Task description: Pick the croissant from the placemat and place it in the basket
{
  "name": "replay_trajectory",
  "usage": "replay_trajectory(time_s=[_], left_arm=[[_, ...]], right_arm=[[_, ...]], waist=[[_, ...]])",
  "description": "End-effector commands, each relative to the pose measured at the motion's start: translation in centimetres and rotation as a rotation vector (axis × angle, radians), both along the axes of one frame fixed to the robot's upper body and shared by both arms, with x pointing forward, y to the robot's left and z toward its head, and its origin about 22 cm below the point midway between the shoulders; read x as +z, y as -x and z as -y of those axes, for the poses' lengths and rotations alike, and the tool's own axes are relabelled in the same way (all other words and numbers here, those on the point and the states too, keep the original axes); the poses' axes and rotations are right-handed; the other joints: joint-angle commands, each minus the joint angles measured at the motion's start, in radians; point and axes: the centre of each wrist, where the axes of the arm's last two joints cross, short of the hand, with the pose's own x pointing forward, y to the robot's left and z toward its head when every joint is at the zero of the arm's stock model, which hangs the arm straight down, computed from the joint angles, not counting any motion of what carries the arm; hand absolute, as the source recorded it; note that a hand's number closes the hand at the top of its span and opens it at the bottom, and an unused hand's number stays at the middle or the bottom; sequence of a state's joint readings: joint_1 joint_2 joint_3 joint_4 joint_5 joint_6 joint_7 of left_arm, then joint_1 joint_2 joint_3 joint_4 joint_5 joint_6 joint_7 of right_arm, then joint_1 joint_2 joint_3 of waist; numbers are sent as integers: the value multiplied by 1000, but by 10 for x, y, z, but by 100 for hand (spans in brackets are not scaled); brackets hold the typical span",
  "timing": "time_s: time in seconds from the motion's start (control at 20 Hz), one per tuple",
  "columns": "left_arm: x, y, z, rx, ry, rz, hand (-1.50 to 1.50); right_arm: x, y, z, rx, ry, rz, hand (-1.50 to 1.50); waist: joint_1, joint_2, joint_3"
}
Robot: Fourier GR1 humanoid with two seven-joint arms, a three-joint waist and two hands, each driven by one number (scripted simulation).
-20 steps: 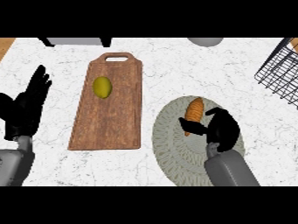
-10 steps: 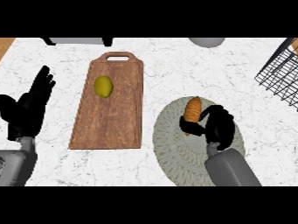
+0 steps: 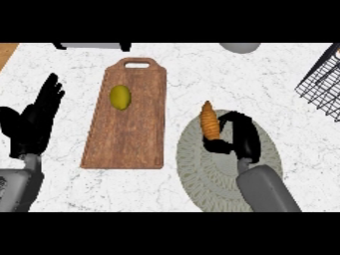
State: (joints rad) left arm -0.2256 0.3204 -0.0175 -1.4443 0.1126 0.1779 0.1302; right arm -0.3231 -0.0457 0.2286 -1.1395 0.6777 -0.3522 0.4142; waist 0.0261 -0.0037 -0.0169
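A: The right hand (image 3: pixel 239 139) has its fingers and thumb curled round the croissant (image 3: pixel 211 122), holding it at the mat's (image 3: pixel 202 174) eleven o'clock edge. Why there?

B: I judge it the start of the carry; the croissant points toward twelve o'clock, its lower end pinched, so the rest shows past the fingers.

A: And the basket (image 3: pixel 333 84)?

B: At two o'clock from the hand, well apart. The move calls for a swing up and right over the wire rim.

A: The left hand (image 3: pixel 34 122)?

B: Resting at nine o'clock, fingers straight, holding nothing, beside the board (image 3: pixel 128 139) with its lemon (image 3: pixel 120 96), out of the way.
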Motion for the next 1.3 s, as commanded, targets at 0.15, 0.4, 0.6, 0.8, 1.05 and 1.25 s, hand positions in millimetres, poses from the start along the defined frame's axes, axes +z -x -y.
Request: replay_trajectory(time_s=[0.15, 0.4, 0.6, 0.8, 1.05, 1.25], left_arm=[[-4, 3, -2, 18, 2, -24, 0], [0, 7, -14, 47, -8, -13, 0], [2, 13, -31, 52, 0, -23, 0], [-14, 13, -10, 36, -9, -18, 0], [-2, 5, -27, 37, -11, -8, 0], [-19, 19, -15, 28, -12, -19, 0]], right_arm=[[20, -10, -27, 75, -294, 280, 150], [49, -11, -16, 60, -322, 427, 150], [100, -20, -7, -9, -255, 475, 150], [161, -42, 8, -56, -239, 454, 150], [189, -64, 27, -191, -308, 551, 150], [207, -87, 24, -252, -282, 563, 150]], waist=[[1, 8, 20], [-26, 2, 17], [-29, 1, 16], [-27, 2, 16], [-21, 5, 17], [-13, 6, 17]])
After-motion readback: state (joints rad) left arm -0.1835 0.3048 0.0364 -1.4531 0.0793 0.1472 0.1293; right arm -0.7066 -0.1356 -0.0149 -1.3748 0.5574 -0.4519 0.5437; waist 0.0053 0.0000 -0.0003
